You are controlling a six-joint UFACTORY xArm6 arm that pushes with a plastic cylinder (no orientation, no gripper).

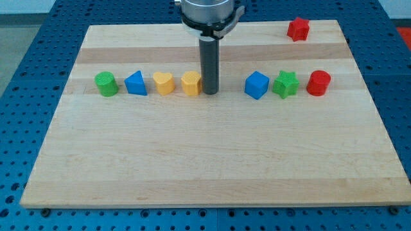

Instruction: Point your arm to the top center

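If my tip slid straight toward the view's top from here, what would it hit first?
Nothing, it seems: my tip sits beside the yellow block, and the board above looks free, though the rod hides part of that line.

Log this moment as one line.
tip: mid-row, beside yellow hexagon block | top center: not reached | board

The board (212,154) is pale, smooth, matt wood with faint grain. On it, the yellow heart (164,83) and red star (298,29) look like matt plastic. Above it, the rod (209,64) is dark, slightly glossy metal.
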